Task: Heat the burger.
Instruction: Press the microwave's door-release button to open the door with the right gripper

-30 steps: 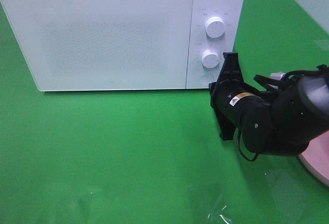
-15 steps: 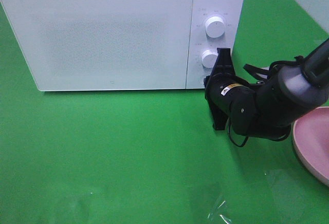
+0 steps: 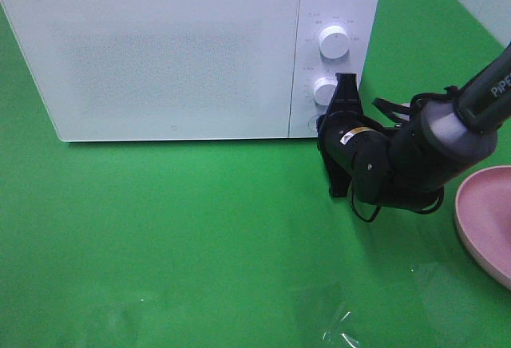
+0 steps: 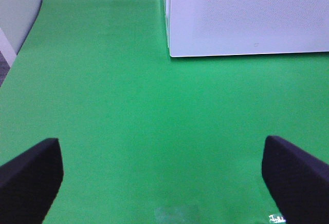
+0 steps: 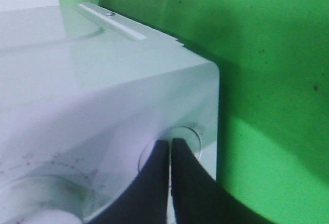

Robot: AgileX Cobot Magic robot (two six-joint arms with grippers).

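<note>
Touching button [image 5: 189, 133]; closed right end effector [image 5: 169, 143]

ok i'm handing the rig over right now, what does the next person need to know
Left tool: open, empty, over the green table near a front corner of the microwave.
Right tool: shut, holding nothing, tips at the round button low on the panel.
Things: microwave door closed; pink plate at the right edge; burger not in view.
Done: cannot tell.
To do: find the burger, get it inside if needed, set the knobs.
</note>
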